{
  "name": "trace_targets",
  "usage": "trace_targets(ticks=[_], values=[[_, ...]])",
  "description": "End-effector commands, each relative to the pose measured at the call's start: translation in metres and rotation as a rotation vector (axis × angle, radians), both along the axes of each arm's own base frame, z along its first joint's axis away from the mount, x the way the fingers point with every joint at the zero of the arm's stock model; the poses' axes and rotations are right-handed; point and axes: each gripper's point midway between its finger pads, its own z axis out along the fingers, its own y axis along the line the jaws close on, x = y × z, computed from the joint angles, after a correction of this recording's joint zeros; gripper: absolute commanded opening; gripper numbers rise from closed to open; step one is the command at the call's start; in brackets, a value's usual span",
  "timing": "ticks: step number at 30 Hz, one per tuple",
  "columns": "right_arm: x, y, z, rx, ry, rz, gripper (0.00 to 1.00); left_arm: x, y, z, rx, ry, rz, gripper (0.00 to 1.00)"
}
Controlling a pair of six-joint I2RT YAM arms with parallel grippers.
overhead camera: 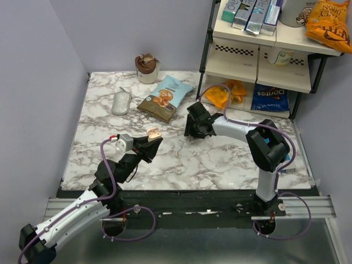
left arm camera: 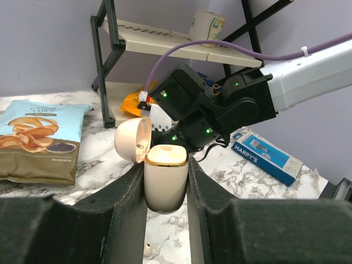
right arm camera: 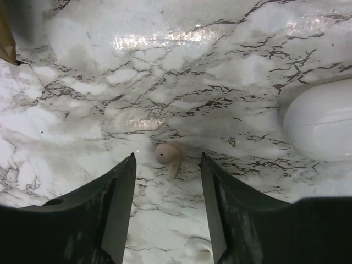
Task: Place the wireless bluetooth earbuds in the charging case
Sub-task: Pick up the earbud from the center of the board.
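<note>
Two earbuds on table [right arm camera: 247, 66]. First earbud [right arm camera: 166, 154] lies between parted, empty right gripper [right arm camera: 167, 164] fingers, untouched; second earbud [right arm camera: 196, 247] near. Left gripper [left arm camera: 166, 168] clamps case [left arm camera: 164, 191], lid open.

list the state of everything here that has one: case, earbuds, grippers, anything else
charging case: lid open, held off the table
left gripper: shut on the charging case
right gripper: open, straddling an earbud
earbud: lying on the marble table, not gripped
second earbud: loose on the table, outside the case
chip bag: lying flat
</note>
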Motion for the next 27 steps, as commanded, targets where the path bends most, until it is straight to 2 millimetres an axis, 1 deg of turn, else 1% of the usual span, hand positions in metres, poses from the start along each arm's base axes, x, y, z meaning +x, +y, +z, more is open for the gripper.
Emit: trace_targets(ticks=[1,2,4,9,14,15,18,23,27], values=[[-0.013,-0.037,-0.023,-0.179,0.072,-0.005,0.61,-0.001,0.001,0.02,-0.04,-0.025,0.002,0.0],[-0.008,-0.034,-0.018,-0.178,0.058,-0.006,0.62,-0.001,0.001,0.02,-0.04,-0.023,0.001,0.0],[-0.006,-0.036,-0.019,-0.202,0.063,-0.002,0.61,-0.001,0.001,0.022,-0.041,-0.026,0.003,0.0],[0.004,-0.033,-0.013,-0.243,0.049,0.033,0.55,-0.001,0.0,0.022,-0.038,-0.028,-0.002,0.0],[0.0,-0.031,-0.019,-0.268,0.058,0.055,0.54,-0.002,0.001,0.021,-0.043,-0.026,-0.003,0.0],[-0.001,-0.03,-0.021,-0.27,0.062,0.059,0.55,-0.003,0.001,0.021,-0.044,-0.027,-0.003,0.0],[-0.004,-0.026,-0.023,-0.278,0.067,0.073,0.57,-0.003,0.002,0.021,-0.047,-0.029,0.001,0.0],[-0.006,-0.017,-0.023,-0.291,0.071,0.087,0.57,-0.004,0.002,0.022,-0.049,-0.029,-0.004,0.0],[-0.007,-0.014,-0.021,-0.274,0.089,0.045,0.52,-0.004,0.003,0.024,-0.055,-0.032,0.0,0.0]])
